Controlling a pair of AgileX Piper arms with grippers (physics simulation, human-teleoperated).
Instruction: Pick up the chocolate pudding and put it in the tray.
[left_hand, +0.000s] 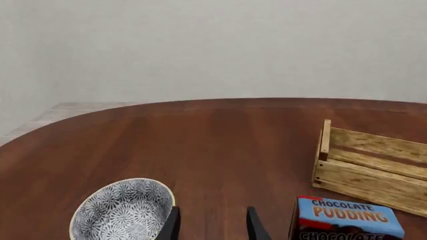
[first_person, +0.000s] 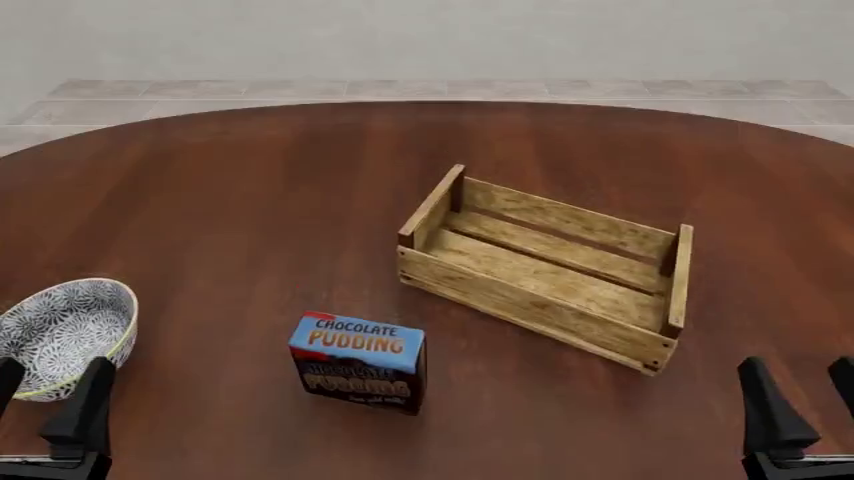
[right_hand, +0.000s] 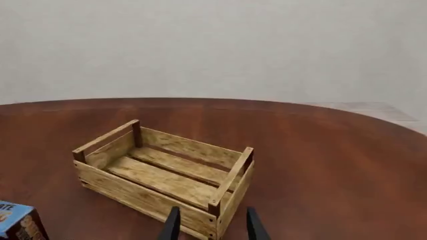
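The chocolate pudding (first_person: 358, 360) is a small carton with a light blue top and dark brown front, standing upright on the table's near middle. The tray (first_person: 534, 305), a light-wood slatted crate, sits up and to the right of it, a short gap away. My left gripper (first_person: 47, 397) is open and low at the near left edge, well left of the carton. My right gripper (first_person: 807, 402) is open at the near right, beyond the crate's near right corner. The left wrist view shows the pudding (left_hand: 347, 219), the tray (left_hand: 373, 181) and the left gripper (left_hand: 212, 227). The right wrist view shows the tray (right_hand: 140, 195), the right gripper (right_hand: 213, 227) and a corner of the pudding (right_hand: 17, 221).
A round blue-white patterned bowl (first_person: 64, 335) rests right beside my left gripper, also seen as the bowl (left_hand: 123, 210) against one finger. The round dark-wood table (first_person: 267, 200) extends to a tiled floor and a pale wall behind.
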